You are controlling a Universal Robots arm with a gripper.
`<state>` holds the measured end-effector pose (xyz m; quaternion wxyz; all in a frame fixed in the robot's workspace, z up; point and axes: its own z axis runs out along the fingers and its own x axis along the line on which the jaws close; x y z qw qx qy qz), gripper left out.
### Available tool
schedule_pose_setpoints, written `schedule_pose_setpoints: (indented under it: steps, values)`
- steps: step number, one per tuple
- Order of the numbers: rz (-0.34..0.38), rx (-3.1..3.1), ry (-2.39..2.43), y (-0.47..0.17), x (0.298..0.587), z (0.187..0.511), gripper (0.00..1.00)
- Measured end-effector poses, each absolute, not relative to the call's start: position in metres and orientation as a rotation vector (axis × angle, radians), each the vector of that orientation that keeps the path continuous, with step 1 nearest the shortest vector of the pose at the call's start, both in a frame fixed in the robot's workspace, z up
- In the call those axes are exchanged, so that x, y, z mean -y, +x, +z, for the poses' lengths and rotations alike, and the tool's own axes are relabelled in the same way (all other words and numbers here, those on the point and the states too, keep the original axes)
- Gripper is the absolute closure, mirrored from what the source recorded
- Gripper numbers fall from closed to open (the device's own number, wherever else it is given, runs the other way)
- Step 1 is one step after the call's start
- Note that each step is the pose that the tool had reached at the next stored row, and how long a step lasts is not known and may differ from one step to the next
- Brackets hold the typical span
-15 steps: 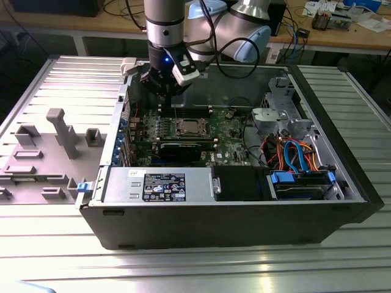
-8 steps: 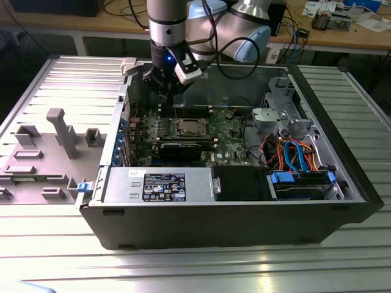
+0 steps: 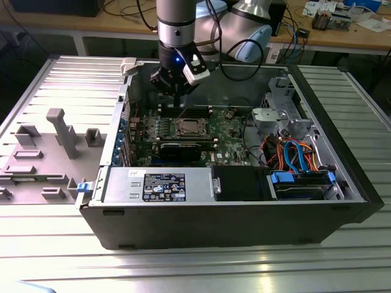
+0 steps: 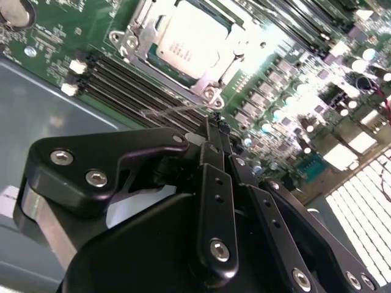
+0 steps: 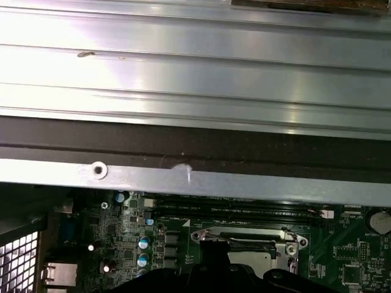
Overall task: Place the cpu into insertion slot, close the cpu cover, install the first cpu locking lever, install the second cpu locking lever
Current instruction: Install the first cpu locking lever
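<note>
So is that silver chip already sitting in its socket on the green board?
Yes, in the second wrist view the cpu lies flat in the insertion slot, with the cpu cover framing it.

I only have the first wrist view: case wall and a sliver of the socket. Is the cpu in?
Observer: Yes. In the second wrist view the cpu is seated, silver top up.
Operator: Cover?
Observer: The cpu cover lies flat, framing the cpu's top.
Operator: Where's the gripper relative to it?
Observer: In the exterior view the gripper hangs over the memory slots, just beyond the cpu toward the case's far wall.
</note>
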<state>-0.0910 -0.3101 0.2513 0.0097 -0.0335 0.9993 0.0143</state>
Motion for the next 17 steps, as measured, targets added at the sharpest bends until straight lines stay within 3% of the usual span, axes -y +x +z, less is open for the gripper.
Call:
schedule_pose_setpoints:
  steps: [17]
  values:
    - [0.040,-3.121,-0.104,-0.0848,0.3101,0.2472,0.89]
